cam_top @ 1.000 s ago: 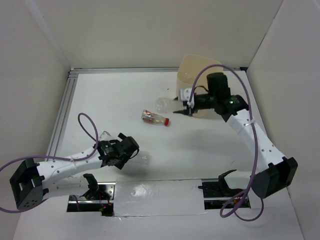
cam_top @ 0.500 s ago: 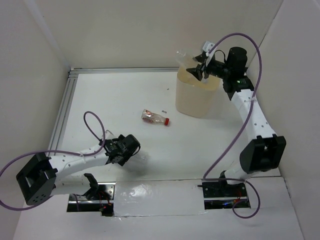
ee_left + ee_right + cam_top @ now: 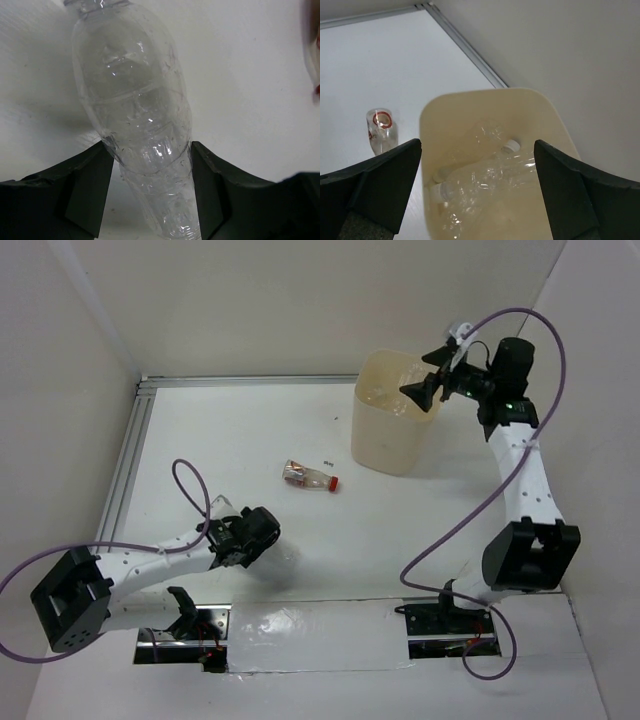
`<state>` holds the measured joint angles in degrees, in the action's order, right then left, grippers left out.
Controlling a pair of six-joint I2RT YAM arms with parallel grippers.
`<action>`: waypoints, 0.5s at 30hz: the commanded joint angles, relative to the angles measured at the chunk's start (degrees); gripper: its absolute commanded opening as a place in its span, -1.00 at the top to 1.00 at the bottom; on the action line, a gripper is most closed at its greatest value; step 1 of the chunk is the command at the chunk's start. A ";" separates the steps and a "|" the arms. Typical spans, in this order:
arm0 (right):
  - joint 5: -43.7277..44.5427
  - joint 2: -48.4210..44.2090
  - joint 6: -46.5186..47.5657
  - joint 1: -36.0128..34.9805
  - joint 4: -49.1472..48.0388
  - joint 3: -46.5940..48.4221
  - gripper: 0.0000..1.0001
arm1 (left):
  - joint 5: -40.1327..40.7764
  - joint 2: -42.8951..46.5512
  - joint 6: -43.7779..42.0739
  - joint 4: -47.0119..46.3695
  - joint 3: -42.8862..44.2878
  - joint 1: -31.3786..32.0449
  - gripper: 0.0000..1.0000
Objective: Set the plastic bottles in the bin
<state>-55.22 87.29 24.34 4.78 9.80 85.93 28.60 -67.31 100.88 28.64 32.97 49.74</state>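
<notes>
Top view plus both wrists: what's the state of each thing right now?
left gripper: jaws shut on the clear bottle
clear bottle: held across its body
right gripper: jaws open, empty, above the bin
bin: upright, several loose bottles inside
red-capped bottle: on its side on the table, untouched

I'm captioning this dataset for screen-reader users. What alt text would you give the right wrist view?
A cream bin seen from above holds several clear plastic bottles, some white-capped. The right gripper is open over it, its dark fingers at the lower corners. Left of the bin, one more bottle with a reddish label lies on the white table.
</notes>
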 commanded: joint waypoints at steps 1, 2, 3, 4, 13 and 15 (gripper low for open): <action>-6.73 -7.82 -1.84 2.26 -0.67 -1.73 -1.00 | 0.57 0.86 -10.77 0.18 6.38 0.18 1.00; -7.87 -10.09 -0.79 3.91 2.12 -2.43 -1.00 | 1.36 0.86 -13.32 0.18 8.75 0.88 1.00; -8.84 -11.07 0.35 4.88 3.89 -2.43 -0.82 | 2.33 1.65 -16.39 -0.77 11.30 1.76 1.00; -10.24 -13.00 2.88 6.63 5.82 -2.43 -0.62 | 4.60 2.26 -22.68 -1.48 16.46 3.33 1.00; -6.92 -22.33 17.57 11.04 21.11 -14.82 0.92 | -6.08 -8.69 -67.99 -37.41 38.80 1.69 1.00; -6.39 -22.33 22.66 11.04 25.42 -15.70 0.75 | -12.40 -14.75 -71.43 -40.93 49.57 -1.65 1.00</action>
<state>-62.50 64.97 38.26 15.59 25.56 71.81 23.62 -75.24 44.88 1.50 73.03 51.40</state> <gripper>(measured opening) 0.095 0.705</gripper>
